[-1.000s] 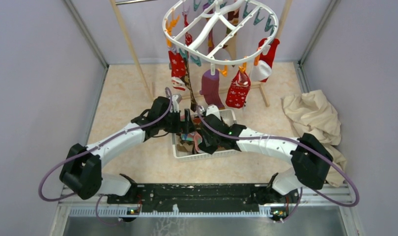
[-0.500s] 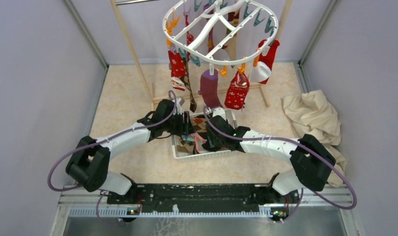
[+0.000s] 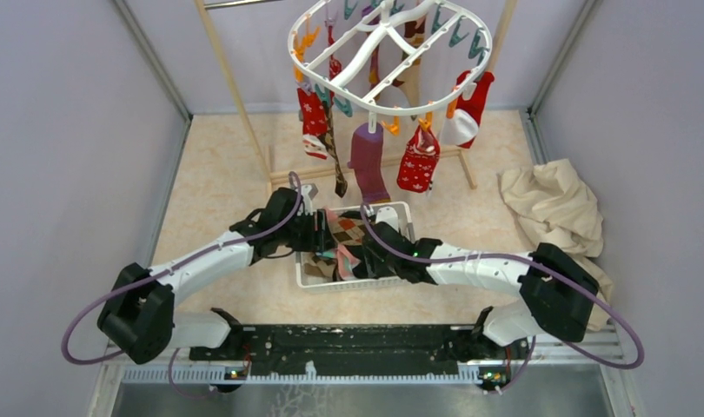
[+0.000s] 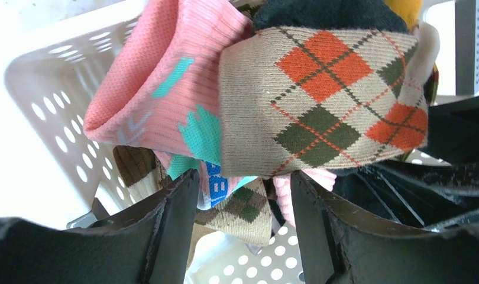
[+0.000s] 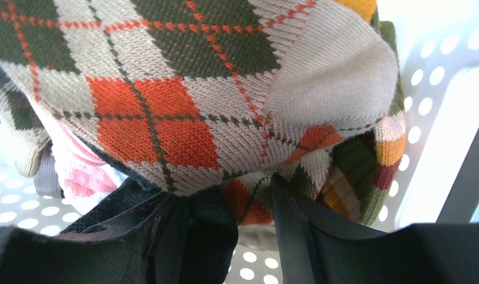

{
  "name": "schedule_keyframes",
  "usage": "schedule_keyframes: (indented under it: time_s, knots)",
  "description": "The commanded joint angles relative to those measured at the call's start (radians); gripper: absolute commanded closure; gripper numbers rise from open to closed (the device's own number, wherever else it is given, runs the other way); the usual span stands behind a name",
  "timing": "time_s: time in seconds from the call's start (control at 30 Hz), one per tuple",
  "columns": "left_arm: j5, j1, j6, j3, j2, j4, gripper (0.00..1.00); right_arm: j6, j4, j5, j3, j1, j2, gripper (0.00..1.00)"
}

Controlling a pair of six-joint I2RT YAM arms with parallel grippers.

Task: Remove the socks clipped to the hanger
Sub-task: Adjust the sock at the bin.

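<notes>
The white oval hanger hangs at the back with several socks clipped under it, among them a purple one and a red patterned one. Both grippers are down in the white basket among loose socks. My left gripper is part open at a bundle of socks; a pink sock and an orange argyle sock lie beyond its tips. My right gripper is part open at a black sock and the argyle sock.
Wooden rack poles flank the hanger and a crossbar lies on the floor behind the basket. A crumpled beige cloth sits at the right wall. Grey walls close in both sides. The perforated basket wall is close around both grippers.
Left gripper has narrowed from wide open at the sock bundle. Both arms drew back toward the near side, and the basket slid with them, near and slightly left.
</notes>
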Motion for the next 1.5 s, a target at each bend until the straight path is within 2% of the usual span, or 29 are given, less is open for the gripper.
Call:
schedule_keyframes:
  time_s: [0.0,0.13,0.23,0.3,0.47,0.6,0.63,0.67,0.7,0.73,1.07,1.27,1.47]
  knots:
    - [-0.028,-0.002,0.004,-0.035,-0.017,-0.120,0.34,0.116,-0.078,0.028,-0.013,0.085,-0.046,0.48]
    - [-0.025,-0.003,0.010,-0.035,-0.017,-0.116,0.34,0.211,-0.158,0.084,0.005,0.167,-0.071,0.47]
    - [-0.018,-0.004,0.017,-0.022,-0.015,-0.115,0.33,0.249,-0.192,0.115,0.002,0.186,-0.108,0.45]
    - [-0.017,-0.004,0.023,-0.003,-0.029,-0.125,0.28,0.248,-0.209,0.142,0.009,0.186,-0.138,0.44]
    - [-0.037,-0.007,0.049,0.072,-0.080,-0.198,0.20,0.145,-0.248,0.212,0.092,0.182,-0.184,0.39]
    - [-0.042,-0.007,0.063,0.146,-0.113,-0.259,0.16,0.029,-0.217,0.202,0.162,0.176,-0.198,0.37]
    - [-0.042,-0.008,0.065,0.166,-0.122,-0.279,0.14,0.005,-0.209,0.198,0.179,0.176,-0.204,0.34]
    - [-0.043,-0.007,0.067,0.190,-0.128,-0.292,0.09,-0.019,-0.202,0.191,0.195,0.176,-0.208,0.14]
    - [-0.044,-0.008,0.071,0.208,-0.137,-0.304,0.03,-0.039,-0.197,0.186,0.211,0.176,-0.212,0.03]
    - [-0.045,-0.007,0.075,0.225,-0.143,-0.316,0.01,-0.059,-0.193,0.181,0.225,0.176,-0.219,0.02]
    - [-0.083,-0.008,0.120,0.399,-0.192,-0.423,0.01,-0.159,-0.197,0.140,0.317,0.176,-0.252,0.01]
    - [-0.093,-0.007,0.122,0.411,-0.232,-0.444,0.01,-0.162,-0.227,0.132,0.330,0.170,-0.252,0.02]
    - [-0.130,-0.005,0.109,0.353,-0.315,-0.443,0.01,-0.138,-0.260,0.170,0.299,0.160,-0.314,0.01]
